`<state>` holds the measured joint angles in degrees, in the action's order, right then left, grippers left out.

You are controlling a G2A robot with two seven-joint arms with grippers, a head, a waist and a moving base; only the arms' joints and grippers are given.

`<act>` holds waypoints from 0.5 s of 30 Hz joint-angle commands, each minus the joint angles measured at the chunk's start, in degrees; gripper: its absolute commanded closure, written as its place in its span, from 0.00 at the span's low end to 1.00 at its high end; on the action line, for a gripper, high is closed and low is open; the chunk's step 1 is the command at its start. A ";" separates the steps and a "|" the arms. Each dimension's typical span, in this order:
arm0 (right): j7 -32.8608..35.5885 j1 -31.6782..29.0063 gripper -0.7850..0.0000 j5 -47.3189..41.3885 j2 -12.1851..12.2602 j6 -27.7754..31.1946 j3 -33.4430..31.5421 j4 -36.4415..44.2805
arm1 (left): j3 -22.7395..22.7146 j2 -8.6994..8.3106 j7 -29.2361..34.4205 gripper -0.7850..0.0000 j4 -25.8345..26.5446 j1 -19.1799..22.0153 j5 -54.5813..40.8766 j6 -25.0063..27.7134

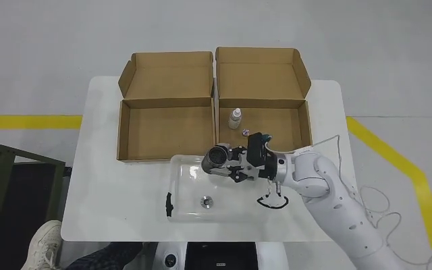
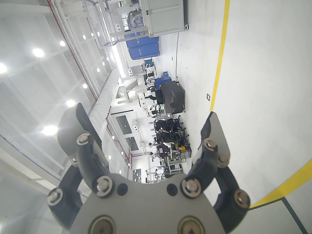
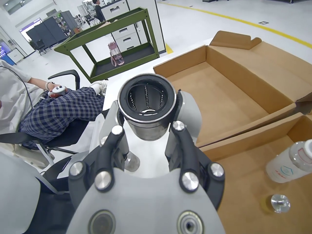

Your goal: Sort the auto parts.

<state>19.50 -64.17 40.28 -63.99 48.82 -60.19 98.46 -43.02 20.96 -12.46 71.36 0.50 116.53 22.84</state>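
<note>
Top view: on the white table [image 1: 101,169], two open cardboard boxes stand side by side at 12 o'clock, with a clear tray [image 1: 229,206] nearer the robot. The left box [image 1: 165,129] holds nothing. The right box [image 1: 287,125] holds an upright bottle [image 1: 234,119] and, just beside it at 4 o'clock, a small metal disc [image 1: 246,129]. The right gripper [image 1: 233,164] is clamped on a steel bearing [image 1: 217,156] over the tray's 12 o'clock edge. In the tray lie a round metal part [image 1: 206,200], a black strip [image 1: 168,204] at 9 o'clock and a black loop [image 1: 272,200] at 3 o'clock. Left wrist view: the left gripper [image 2: 146,115] points out into the hall, its fingers spread wide with nothing between them. Right wrist view: the right gripper [image 3: 147,120] pinches the bearing [image 3: 148,127], its open bore facing the camera. The left box [image 3: 219,93] lies beyond it, and the bottle [image 3: 287,164] and disc [image 3: 280,202] are in the right box [image 3: 243,176].
</note>
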 commanded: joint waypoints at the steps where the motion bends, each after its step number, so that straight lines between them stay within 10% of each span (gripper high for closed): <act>1: -0.97 -0.11 1.00 -0.69 -0.01 0.11 -0.21 -0.32 | 0.00 0.00 0.00 0.00 0.00 0.00 0.00 0.00; 15: -7.79 -0.58 1.00 -3.34 -0.35 0.16 -1.15 -2.15 | 0.00 0.00 0.00 0.00 0.00 0.00 0.00 0.00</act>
<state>12.18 -64.72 36.93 -64.31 48.90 -61.33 96.44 -43.02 20.96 -12.46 71.36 0.50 116.53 22.84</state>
